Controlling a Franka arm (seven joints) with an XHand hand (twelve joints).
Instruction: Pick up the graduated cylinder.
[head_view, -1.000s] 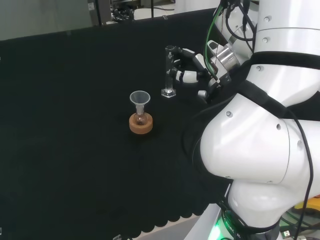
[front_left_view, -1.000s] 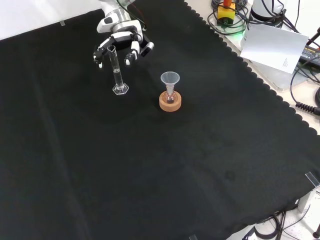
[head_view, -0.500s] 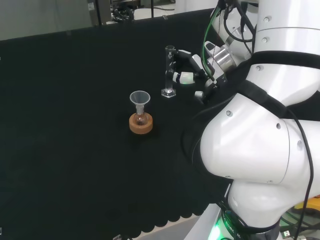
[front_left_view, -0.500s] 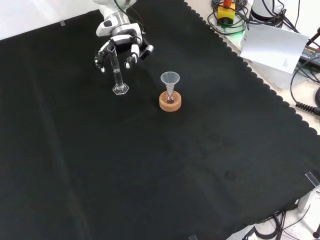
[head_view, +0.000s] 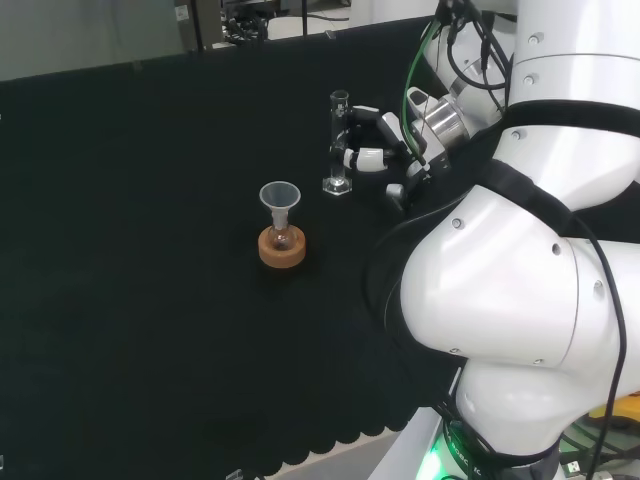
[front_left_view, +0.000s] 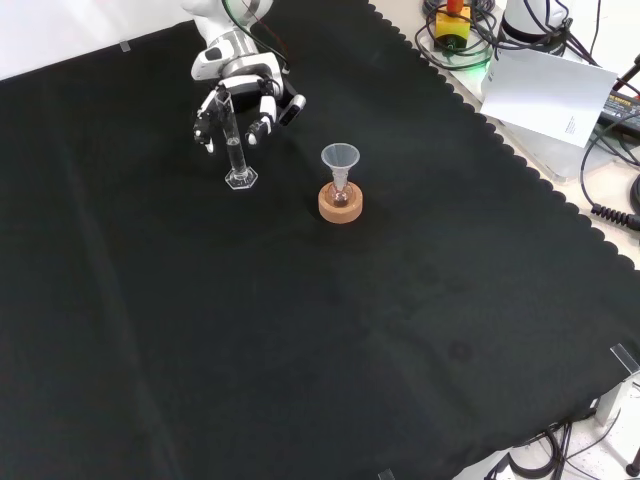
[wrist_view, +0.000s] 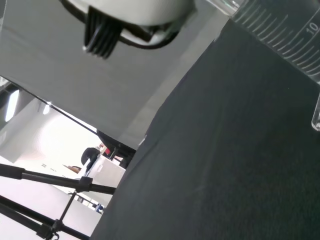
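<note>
Glass: we reckon the cylinder (front_left_view: 233, 140) is light, slick, breakable and tippy
Spot: upright between the hand's (front_left_view: 240, 90) fingers
Fingers: curled, not clamped yet
Grab: we'd take mid-tube

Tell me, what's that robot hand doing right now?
Hand open, fingers either side of the graduated cylinder. Cylinder upright on the cloth. Funnel on its cork stand nearby, not in the way.

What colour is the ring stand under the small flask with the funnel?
Light brown cork. The stand shows best in the front view, under the flask and clear funnel.
</note>
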